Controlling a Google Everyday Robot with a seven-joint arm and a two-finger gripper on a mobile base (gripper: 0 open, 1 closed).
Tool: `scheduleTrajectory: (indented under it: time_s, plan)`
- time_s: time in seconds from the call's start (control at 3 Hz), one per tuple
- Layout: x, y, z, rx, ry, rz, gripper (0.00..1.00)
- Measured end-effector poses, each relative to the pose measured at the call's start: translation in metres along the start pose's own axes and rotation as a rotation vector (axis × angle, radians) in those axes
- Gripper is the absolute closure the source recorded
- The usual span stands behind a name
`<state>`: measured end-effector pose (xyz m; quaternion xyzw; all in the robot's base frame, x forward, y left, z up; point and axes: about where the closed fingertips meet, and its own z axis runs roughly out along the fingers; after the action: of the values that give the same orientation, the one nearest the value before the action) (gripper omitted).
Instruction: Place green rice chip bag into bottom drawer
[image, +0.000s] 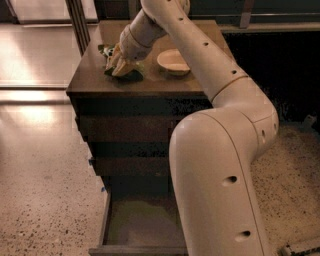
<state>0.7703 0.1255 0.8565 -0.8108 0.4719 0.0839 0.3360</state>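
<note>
The green rice chip bag (131, 75) lies crumpled on top of the dark wooden cabinet, at its left front, just left of the round cream bowl (173, 61). My gripper (116, 64) is down on the bag, and green foil shows on both sides of it. The bottom drawer (142, 227) is pulled out at the foot of the cabinet, and its flat floor shows nothing in it. My large white arm covers the drawer's right part.
The cabinet top (90, 80) carries the bowl and the bag. The two upper drawers (125, 127) are closed. A dark metal post (77, 22) stands behind the cabinet's left corner. Speckled floor (45, 190) lies to the left.
</note>
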Motion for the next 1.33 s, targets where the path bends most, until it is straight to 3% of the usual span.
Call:
scheduleTrajectory:
  time_s: [0.67, 1.33]
  plan:
    - [-0.004, 0.000, -0.009, 0.006, -0.031, -0.008, 1.00]
    - [-0.045, 0.008, -0.078, 0.033, -0.229, -0.126, 1.00]
